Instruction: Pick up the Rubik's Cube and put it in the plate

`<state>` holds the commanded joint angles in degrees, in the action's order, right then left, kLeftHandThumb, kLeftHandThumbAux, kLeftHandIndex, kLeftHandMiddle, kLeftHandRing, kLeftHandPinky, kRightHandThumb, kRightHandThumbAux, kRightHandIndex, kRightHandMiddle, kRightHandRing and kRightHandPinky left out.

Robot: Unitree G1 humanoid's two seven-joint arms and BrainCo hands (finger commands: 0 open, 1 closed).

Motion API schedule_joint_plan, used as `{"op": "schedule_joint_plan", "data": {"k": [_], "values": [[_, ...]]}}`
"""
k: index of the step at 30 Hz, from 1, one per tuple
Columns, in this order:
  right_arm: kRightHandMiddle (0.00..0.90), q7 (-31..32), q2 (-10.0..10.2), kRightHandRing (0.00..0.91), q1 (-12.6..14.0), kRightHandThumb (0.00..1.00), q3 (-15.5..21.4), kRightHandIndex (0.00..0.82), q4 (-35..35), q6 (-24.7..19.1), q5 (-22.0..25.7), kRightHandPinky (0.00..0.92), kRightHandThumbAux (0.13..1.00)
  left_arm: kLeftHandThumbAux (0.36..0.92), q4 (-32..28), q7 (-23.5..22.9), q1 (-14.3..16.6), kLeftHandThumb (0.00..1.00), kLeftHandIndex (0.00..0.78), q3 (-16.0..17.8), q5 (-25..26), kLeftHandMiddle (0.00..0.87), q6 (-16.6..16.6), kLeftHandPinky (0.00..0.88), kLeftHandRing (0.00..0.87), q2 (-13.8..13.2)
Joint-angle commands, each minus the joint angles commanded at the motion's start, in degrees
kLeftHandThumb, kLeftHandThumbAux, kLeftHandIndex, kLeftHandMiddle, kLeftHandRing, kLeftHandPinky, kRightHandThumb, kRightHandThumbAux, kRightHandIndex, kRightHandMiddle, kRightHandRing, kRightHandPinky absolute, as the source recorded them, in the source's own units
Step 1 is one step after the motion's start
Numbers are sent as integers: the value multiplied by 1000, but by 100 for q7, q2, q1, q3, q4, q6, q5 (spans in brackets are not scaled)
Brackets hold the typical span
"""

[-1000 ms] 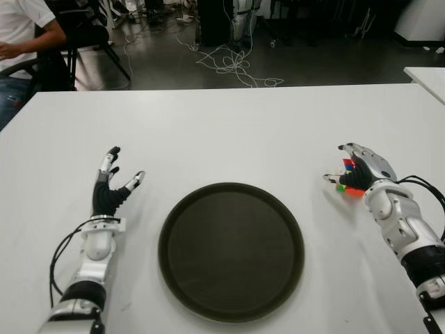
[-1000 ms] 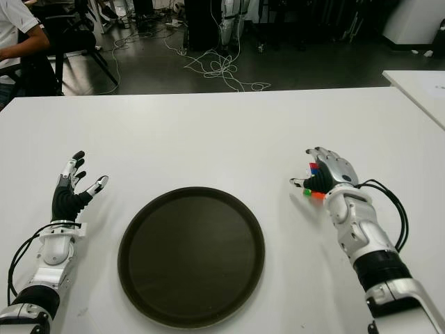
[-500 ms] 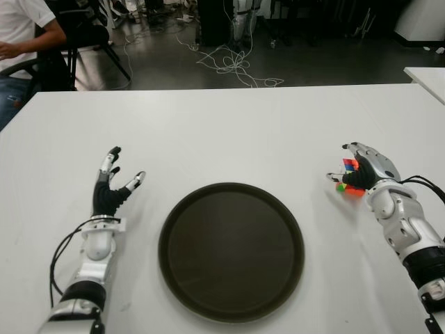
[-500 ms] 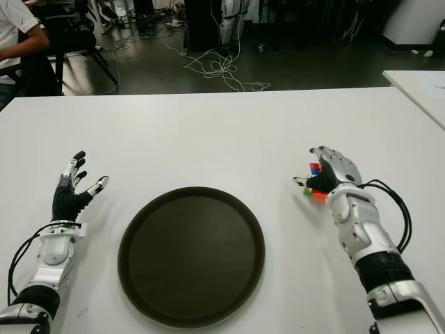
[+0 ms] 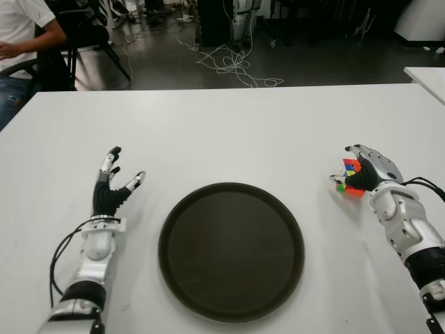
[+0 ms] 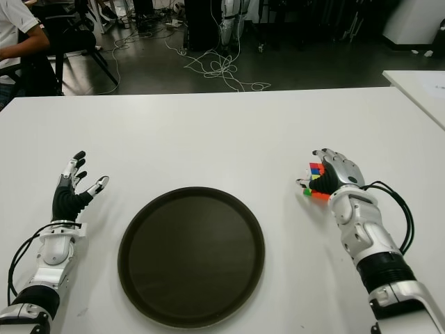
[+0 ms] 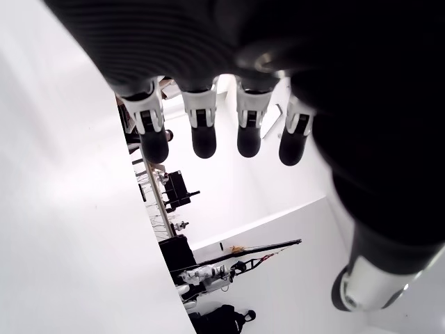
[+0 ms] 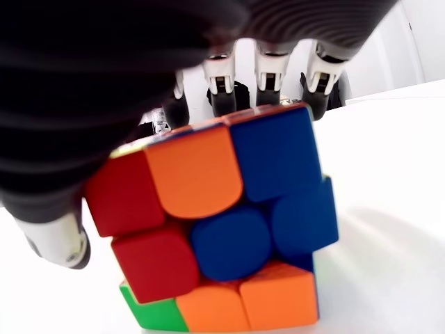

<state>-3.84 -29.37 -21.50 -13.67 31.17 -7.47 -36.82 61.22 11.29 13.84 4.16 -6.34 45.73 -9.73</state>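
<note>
Right hand (image 6: pixel 332 175) holds its fingers open beside the Rubik's Cube (image 8: pixel 219 223), which sits on the desk (image 5: pixel 229 132) by its palm. Left hand (image 5: pixel 111 186), fingers spread, holds nothing; the plate (image 5: pixel 231 250) lies between both hands.
</note>
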Motion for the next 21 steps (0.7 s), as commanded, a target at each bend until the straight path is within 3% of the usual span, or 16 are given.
{"op": "schedule_joint_plan", "data": {"k": [21], "values": [[0,139,18,0,58,196,15,0,-146,-104,46,113,535,696,-1,72,-6,433,25,-24,-30,61,62,0,31,-3]]}}
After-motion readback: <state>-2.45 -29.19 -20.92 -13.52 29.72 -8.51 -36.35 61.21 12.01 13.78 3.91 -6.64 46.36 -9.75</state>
